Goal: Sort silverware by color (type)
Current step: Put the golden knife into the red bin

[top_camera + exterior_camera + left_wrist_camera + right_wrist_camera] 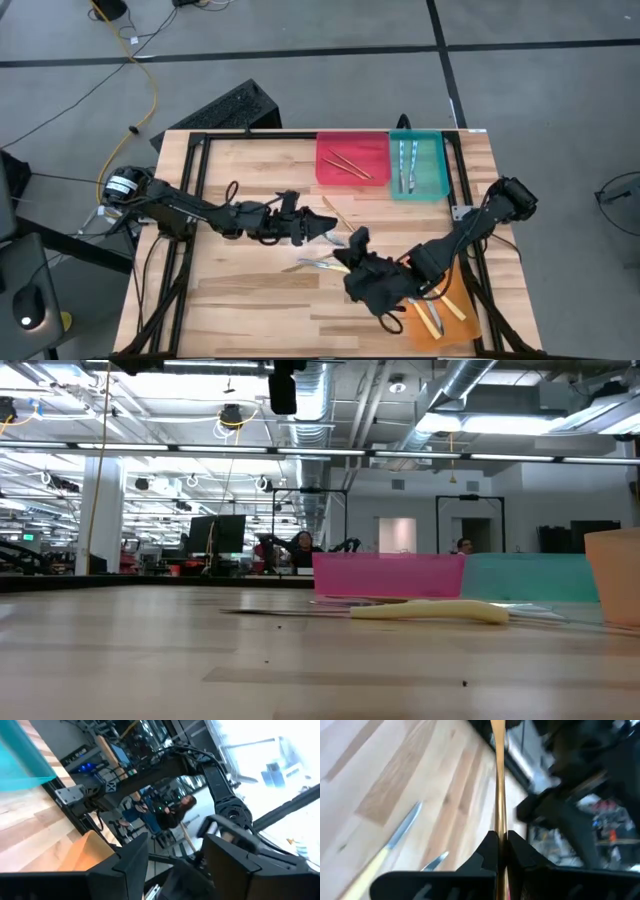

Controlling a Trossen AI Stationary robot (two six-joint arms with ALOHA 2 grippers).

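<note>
My right gripper [356,240] [501,840] hovers over the table's middle, shut on a thin gold metal utensil [335,213] [498,780]. My left gripper [328,226] [175,865] is right beside it, open, with the utensil [188,836] showing past the gap between its fingers. A yellow-handled knife [322,266] [375,865] [430,612] and a blue-handled piece [318,261] lie flat on the wood below. Neither gripper shows in the low view. My right gripper pinches the gold metal utensil between its two fingers. The utensil runs along the fingers and reaches far out past their ends. The fingers come from the table's near right side, slanting downward. The utensil is lifted clear of the table.
At the far right stand a red tray [330,170] with two gold utensils and a teal tray [432,185] with blue-handled pieces. An orange tray [462,330] at the near right holds yellow-handled knives. Bare wood lies at the near left. People sit in the room beyond.
</note>
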